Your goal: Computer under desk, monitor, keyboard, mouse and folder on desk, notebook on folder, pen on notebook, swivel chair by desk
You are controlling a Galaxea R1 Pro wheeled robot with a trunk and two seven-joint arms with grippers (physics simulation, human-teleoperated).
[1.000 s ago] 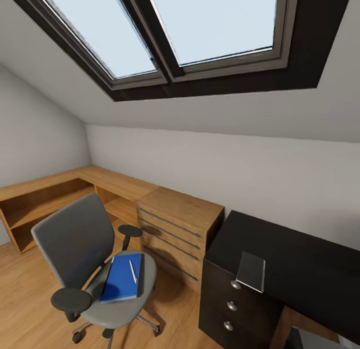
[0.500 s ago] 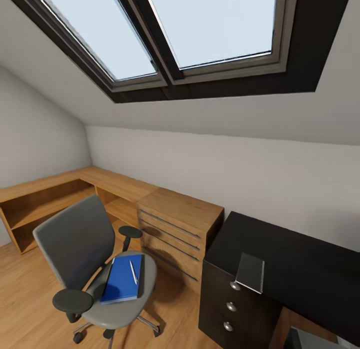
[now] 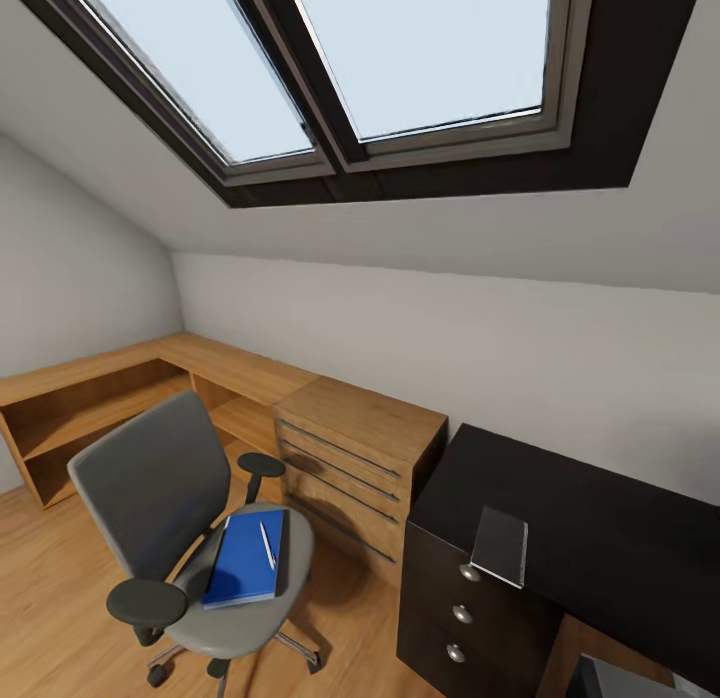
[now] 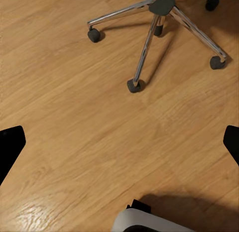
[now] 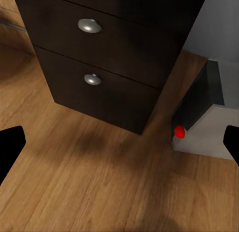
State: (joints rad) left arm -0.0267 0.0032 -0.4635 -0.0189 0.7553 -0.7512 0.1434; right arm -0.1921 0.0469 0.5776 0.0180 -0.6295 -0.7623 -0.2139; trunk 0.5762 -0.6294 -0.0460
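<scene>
Approach stage, I judge; bright-blue flat folder (image 3: 243, 568) lies on grey upholstered swivel chair (image 3: 165, 508) seat, thin white pen (image 3: 266, 544) atop; both grippers' jaws released, empty; next: close in, grasp folder

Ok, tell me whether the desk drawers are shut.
Shut: the desk drawer fronts sit flush, with only thin seams between them.

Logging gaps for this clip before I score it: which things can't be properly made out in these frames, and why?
- Desk: head view, its right part is cut off by the picture's edge, so what lies there cannot be told.
- Computer: right wrist view, partly cut off by the picture's right edge; in the head view, a sliver at the bottom edge.
- Swivel chair: left wrist view, its chrome base cut off at the edge.
</scene>
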